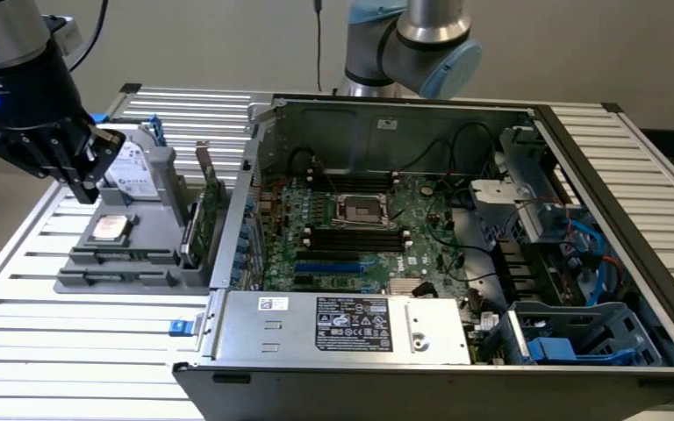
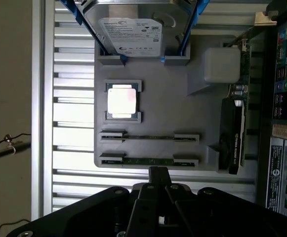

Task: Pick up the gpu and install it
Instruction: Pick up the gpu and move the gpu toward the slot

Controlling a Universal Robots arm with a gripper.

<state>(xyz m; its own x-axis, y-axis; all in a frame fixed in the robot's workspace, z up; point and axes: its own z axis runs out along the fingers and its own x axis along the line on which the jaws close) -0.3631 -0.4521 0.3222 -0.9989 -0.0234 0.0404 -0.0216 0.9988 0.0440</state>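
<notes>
The gpu point(image 1: 204, 215) stands on its edge in a slot at the side of the grey parts holder point(image 1: 126, 274) nearest the open computer case. From the wrist it appears edge-on as a thin dark card point(image 2: 233, 140) with a green board and a metal bracket at one end. My black gripper point(image 1: 85, 193) hangs above the holder's far side, at the exterior view's left, well apart from the gpu. Its fingers look shut with nothing between them, and the gripper point(image 2: 159, 170) pokes out over the holder's point(image 2: 192, 113) edge.
The holder also carries a silver hard drive point(image 1: 138, 171) in blue rails, a processor chip point(image 2: 122, 101) and two memory sticks point(image 2: 148, 137). The open case point(image 1: 618, 263) holds the green motherboard point(image 1: 361, 215) with blue slots point(image 1: 331, 263); the power supply point(image 1: 349, 324) sits at its front.
</notes>
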